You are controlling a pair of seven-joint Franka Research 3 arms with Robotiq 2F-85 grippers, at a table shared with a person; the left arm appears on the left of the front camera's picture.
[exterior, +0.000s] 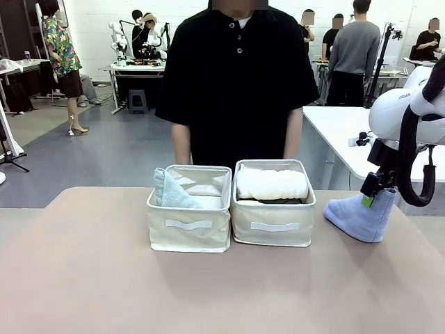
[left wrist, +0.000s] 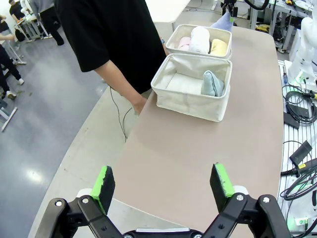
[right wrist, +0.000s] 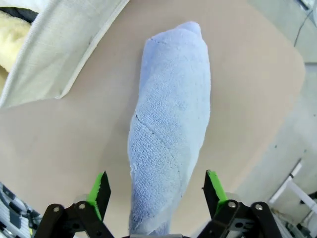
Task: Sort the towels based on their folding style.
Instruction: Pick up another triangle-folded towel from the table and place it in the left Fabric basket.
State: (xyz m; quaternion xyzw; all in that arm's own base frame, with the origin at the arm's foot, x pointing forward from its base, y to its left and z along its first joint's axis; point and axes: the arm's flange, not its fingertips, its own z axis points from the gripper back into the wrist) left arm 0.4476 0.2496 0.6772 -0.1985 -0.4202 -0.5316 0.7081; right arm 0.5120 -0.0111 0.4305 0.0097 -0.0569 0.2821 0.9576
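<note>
- Green pads [right wrist: 99, 191] of the right jaws stand released, spread on either side of the light blue cone-folded towel [right wrist: 171, 134], with a gap on each side.
- That towel lies on the desk [exterior: 104, 278], outside and near the right-hand bin [exterior: 273, 233].
- Over bare desk near its edge, the left jaws hang released too.
- Rolled pink towel [left wrist: 184, 43], white towel [left wrist: 200, 38] and yellow towel [left wrist: 218, 47] lie in the right-hand bin.
- Inside the left-hand bin [exterior: 188, 233], the pale grey-green cone-folded towel [exterior: 169, 191] leans at its left wall.
- Behind the bins stands a person [exterior: 236, 83].

Bins [exterior: 189, 236] x2; cone towels [exterior: 358, 217] x2; rolled towels [left wrist: 200, 39] x3 vis.
</note>
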